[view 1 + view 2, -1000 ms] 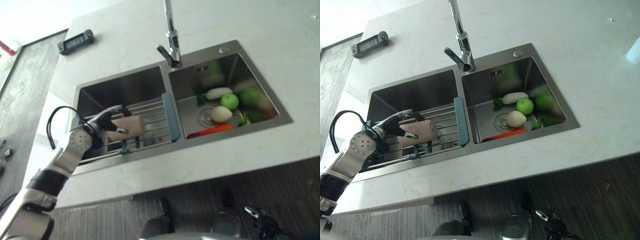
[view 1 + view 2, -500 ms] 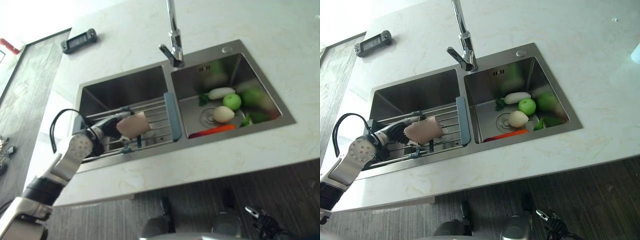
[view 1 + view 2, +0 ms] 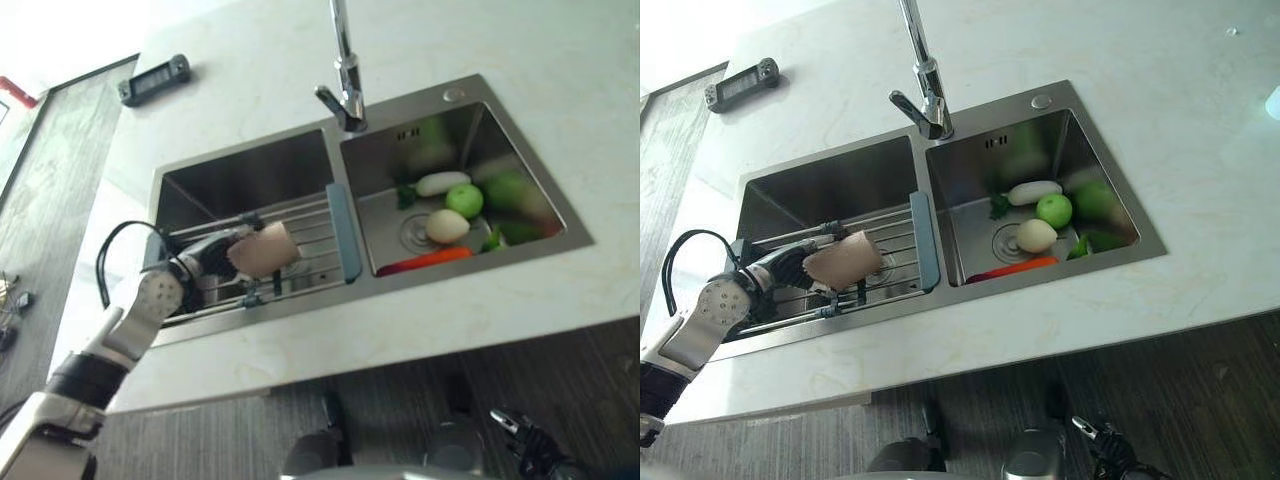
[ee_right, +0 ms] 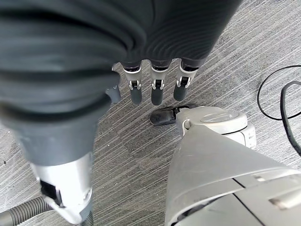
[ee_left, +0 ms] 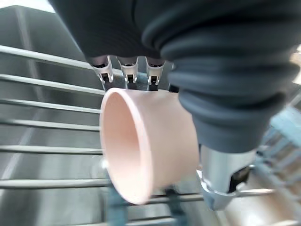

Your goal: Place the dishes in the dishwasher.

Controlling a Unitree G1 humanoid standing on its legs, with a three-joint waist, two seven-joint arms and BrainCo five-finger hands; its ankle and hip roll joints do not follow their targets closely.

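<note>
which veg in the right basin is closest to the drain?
The pale round one, sitting beside the drain. The green apple, white radish and carrot lie farther out.

One double-basin stainless steel sink (image 3: 455, 262) is set in one pale marbled stone countertop (image 3: 560, 80), under one chrome tap (image 3: 343, 75). One wire roll-up drying rack with blue end bars (image 3: 318, 238) spans the left basin. There is one pale pink cup (image 3: 264, 249) (lying sideways in the robot's left hand (image 3: 205, 257)). The right basin holds one white radish (image 3: 439, 184), one green apple (image 3: 462, 201), one pale onion-like bulb (image 3: 445, 226), one orange carrot (image 3: 432, 258) and some blurred green vegetables whose number I cannot tell. One dark rectangular device (image 3: 152, 81) lies on the counter.
</note>
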